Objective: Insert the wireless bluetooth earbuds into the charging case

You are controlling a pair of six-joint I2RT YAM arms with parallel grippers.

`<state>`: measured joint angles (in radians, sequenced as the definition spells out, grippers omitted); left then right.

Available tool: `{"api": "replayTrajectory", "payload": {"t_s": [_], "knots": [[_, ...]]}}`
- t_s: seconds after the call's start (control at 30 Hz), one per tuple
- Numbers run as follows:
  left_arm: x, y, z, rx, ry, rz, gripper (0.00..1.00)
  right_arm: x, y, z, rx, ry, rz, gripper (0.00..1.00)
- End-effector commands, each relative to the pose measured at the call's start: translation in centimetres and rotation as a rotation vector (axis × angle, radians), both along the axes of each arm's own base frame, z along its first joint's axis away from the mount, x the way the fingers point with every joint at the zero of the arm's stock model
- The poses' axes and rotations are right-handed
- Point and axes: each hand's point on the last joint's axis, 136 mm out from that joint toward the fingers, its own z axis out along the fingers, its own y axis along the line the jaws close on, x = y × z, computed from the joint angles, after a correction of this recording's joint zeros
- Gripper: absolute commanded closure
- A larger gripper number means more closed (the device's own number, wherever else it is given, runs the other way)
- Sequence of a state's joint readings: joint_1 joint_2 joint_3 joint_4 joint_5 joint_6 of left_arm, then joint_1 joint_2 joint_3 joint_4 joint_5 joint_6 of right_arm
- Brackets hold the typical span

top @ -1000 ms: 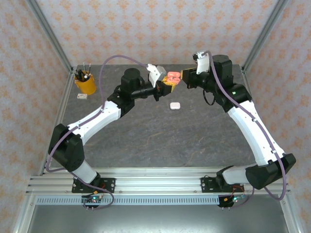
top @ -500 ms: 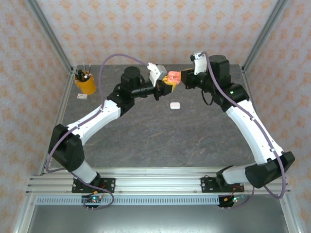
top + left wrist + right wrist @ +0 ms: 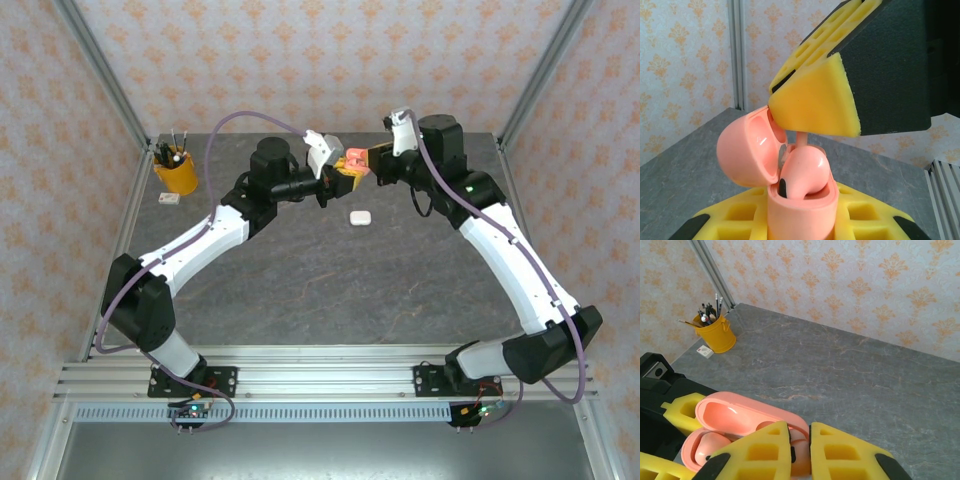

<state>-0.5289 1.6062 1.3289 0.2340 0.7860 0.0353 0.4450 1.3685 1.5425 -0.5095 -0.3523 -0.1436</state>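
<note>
Seating second pink earbud (image 3: pixel 802 138): right gripper (image 3: pixel 800 440) right above open pink case (image 3: pixel 799 215), jaws pinching head. First earbud (image 3: pixel 802 172) sits inside case. Left gripper (image 3: pixel 346 180) under case, clamped on it. Next, I'd guess: straight push down, then let go.

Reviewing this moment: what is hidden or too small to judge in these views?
Left wrist: the head of the held coral-pink earbud, covered by the right end effector pad.
Right wrist: the pink charging case socket below it, behind that end effector's fingers.
Top external: the white case, too small to tell what it holds.
Top external: the white item beside the pen cup, too small to name.
</note>
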Motion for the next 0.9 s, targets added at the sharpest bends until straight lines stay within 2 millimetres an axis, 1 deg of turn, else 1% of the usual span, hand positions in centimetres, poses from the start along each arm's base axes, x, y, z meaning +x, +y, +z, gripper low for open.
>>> {"api": "replayTrajectory", "payload": {"t_s": [0.0,0.23,0.4,0.7,0.87], "knots": [[-0.1,-0.1,2.2,-0.026,-0.061,-0.025,1.0,0.0,-0.2,1.1,-0.056,-0.059,-0.009,0.89],[0.1,-0.2,2.3,-0.026,-0.061,-0.028,1.0,-0.2,0.9,0.4,-0.147,-0.072,0.026,0.89],[0.2,-0.2,2.4,-0.026,-0.061,-0.027,1.0,-0.5,1.4,0.7,-0.153,-0.084,0.047,0.89],[0.6,-0.3,2.2,-0.029,-0.054,-0.024,1.0,-1.1,1.9,0.5,-0.137,-0.074,0.078,0.88],[0.6,-0.3,2.3,-0.037,-0.056,-0.021,1.0,-0.9,2.0,0.3,-0.135,-0.068,0.074,0.88]]}}
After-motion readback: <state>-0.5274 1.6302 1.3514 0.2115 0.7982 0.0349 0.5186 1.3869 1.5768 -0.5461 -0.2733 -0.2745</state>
